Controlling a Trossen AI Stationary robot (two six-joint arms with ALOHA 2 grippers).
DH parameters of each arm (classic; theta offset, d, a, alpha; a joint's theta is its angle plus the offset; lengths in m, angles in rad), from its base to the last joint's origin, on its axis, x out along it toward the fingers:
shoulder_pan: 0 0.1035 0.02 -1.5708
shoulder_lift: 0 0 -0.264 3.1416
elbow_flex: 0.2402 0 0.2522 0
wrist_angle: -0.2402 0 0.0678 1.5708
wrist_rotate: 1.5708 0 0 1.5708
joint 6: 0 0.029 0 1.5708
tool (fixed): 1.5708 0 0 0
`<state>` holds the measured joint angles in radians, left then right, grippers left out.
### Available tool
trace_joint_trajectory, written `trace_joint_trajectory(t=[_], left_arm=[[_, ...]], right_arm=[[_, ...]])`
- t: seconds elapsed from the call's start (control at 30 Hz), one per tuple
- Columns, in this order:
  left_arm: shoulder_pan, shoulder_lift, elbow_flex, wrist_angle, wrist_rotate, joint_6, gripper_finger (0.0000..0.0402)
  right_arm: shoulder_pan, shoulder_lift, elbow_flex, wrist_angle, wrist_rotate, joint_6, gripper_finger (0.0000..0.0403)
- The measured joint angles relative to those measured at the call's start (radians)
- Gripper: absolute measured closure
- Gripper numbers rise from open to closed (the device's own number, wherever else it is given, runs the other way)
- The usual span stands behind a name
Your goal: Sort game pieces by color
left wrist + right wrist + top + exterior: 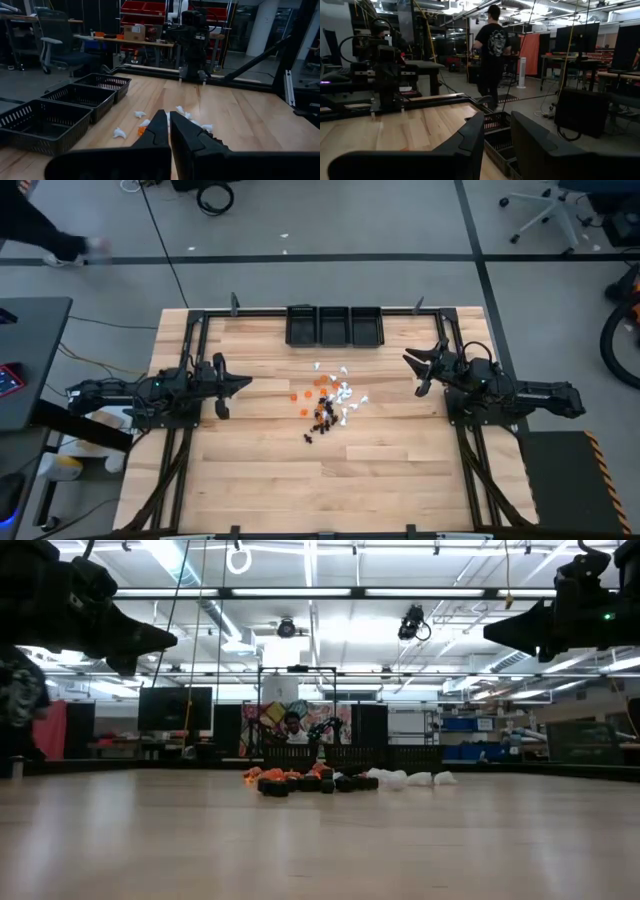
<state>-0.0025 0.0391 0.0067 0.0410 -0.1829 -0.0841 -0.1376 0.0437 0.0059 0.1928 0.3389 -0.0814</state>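
Your game pieces [328, 402] lie in a loose heap at mid-table [260, 470]: white ones toward the bins [335, 326] and the right arm, orange toward the left arm, black nearest the front edge. The three bins sit side by side at the far edge, apart from the heap. Your left gripper [240, 383] hangs above the table left of the heap, fingers [155, 132] nearly closed on nothing. Your right gripper [412, 360] hangs to the right, fingers [472, 135] slightly apart, empty.

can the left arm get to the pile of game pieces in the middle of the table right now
Probably yes. The left gripper sits apart from the game pieces, fingers shut and empty, with only bare table between them and nothing in the way.
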Motion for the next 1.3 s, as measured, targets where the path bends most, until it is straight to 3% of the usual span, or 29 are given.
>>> trace_joint_trajectory(t=[0.73,1.03,1.3], left_arm=[[0.000,0.000,0.000,0.002,0.000,-0.018,0.0402],[0.000,0.000,0.000,0.132,0.000,-0.097,0.0402],[0.000,0.000,0.000,0.127,0.000,-0.081,0.0402]], right_arm=[[0.000,0.000,0.000,0.000,0.000,0.000,0.0302],[0.000,0.000,0.000,0.000,0.000,0.000,0.0302],[0.000,0.000,0.000,0.008,0.000,0.000,0.0302]])
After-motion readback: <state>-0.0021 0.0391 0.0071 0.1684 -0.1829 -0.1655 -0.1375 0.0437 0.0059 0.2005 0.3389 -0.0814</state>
